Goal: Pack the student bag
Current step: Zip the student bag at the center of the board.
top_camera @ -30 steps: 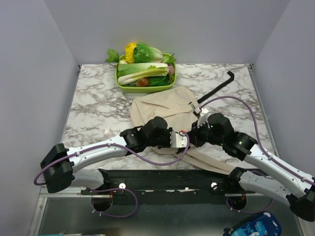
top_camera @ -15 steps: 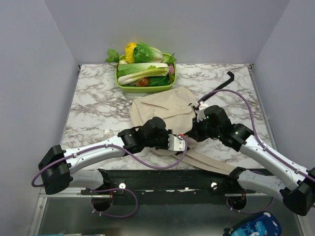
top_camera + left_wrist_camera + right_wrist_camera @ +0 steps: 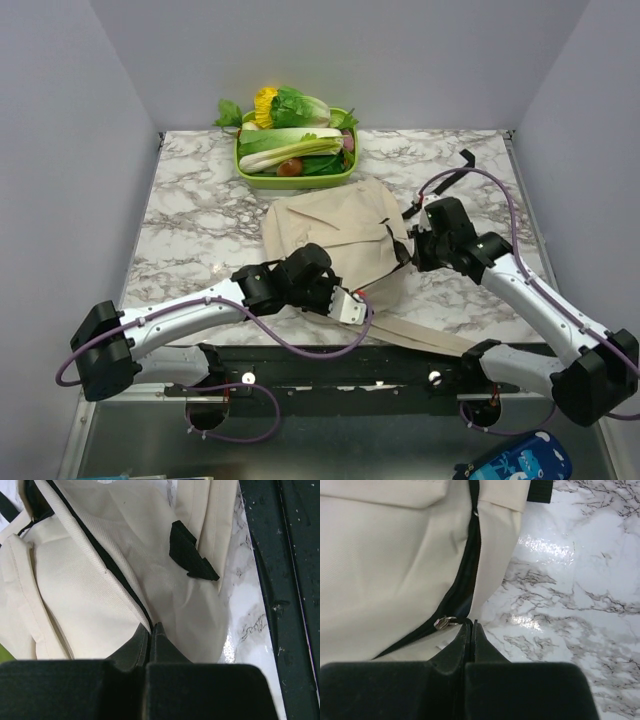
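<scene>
two white arms [image 3: 180, 318], black joints, purple cables [image 3: 300, 345] looping alongside.

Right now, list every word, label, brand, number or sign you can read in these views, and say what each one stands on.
No text can be read in any view.
student bag: plain beige cloth, no label or print shows.
green tray of vegetables: no label shows.
blue item at the bottom edge of the top view: white markings, too blurred to read.
</scene>
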Motion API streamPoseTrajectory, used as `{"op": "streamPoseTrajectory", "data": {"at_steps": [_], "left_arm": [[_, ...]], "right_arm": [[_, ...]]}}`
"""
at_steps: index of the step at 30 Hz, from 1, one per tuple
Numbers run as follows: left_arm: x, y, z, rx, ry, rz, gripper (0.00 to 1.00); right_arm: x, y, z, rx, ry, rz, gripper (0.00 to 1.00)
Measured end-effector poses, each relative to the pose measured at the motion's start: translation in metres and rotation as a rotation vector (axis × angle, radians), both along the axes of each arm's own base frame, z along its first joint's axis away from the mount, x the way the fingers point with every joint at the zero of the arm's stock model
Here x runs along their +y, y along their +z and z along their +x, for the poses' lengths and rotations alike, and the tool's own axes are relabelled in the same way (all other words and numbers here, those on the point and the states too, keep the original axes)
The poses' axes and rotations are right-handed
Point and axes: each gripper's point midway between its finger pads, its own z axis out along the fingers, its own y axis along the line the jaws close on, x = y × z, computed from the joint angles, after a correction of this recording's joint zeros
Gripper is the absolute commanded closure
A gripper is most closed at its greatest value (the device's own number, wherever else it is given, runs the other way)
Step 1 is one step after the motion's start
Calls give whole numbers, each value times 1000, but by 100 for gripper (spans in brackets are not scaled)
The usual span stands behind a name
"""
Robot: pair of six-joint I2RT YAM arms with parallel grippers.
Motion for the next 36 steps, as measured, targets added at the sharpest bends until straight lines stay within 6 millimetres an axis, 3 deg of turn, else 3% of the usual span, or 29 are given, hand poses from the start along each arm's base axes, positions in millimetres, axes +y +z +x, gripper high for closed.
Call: {"op": "streamPoseTrajectory", "data": {"at_steps": [4,10,11,12,14,15,17,21,26,36], "left_arm": [[6,0,-3,-14,-42,19,100],[17,6,3,-30,-41,14,100],[18,8,4,-31,-38,9,96],[20,10,5,-31,-30,5,63],[21,11,6,-29,-21,0,35],[23,11,4,-11,-7,3,13],[27,8,-1,41,27,17,1],[14,22,3,125,124,-42,1],[-26,46,27,210,281,-206,1],[-88,23,50,349,432,-262,2]], "right_arm": [[-7,-16,12,53,-33,-33,99],[6,-15,33,48,-15,-17,99],[8,-16,35,52,-10,-12,99],[11,-18,37,56,-5,-7,99],[18,-21,38,67,15,16,99],[19,-21,39,63,22,21,99],[16,-19,42,38,12,37,99],[12,-10,40,4,5,78,99],[17,1,29,-26,27,143,99],[23,-4,15,-8,51,199,99]]}}
